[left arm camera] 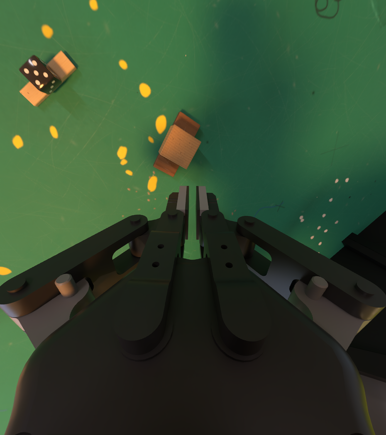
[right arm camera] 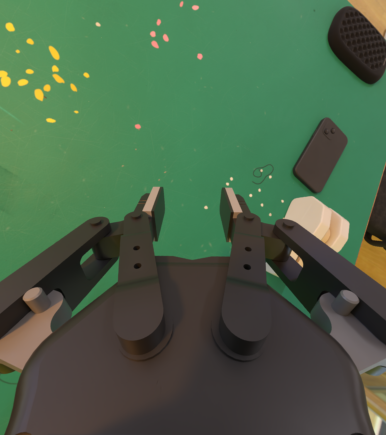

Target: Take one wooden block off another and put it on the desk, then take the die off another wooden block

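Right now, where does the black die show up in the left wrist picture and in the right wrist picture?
Left wrist view: the die sits upper left, on top of a pale wooden block.
Right wrist view: not in it.
Shared landmark: the green desk with its yellow paint spots, which in the right wrist view cluster upper left.

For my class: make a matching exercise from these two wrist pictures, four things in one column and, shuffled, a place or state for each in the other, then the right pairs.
Things
1. black die with pale pips
2. light square wooden block
3. left gripper
4. black smartphone

Places or states
A. lies flat on the green desk
B. sits on a pale wooden block
C. nearly closed, empty
D. sits across a dark brown wooden block

Pairs: 1-B, 2-D, 3-C, 4-A
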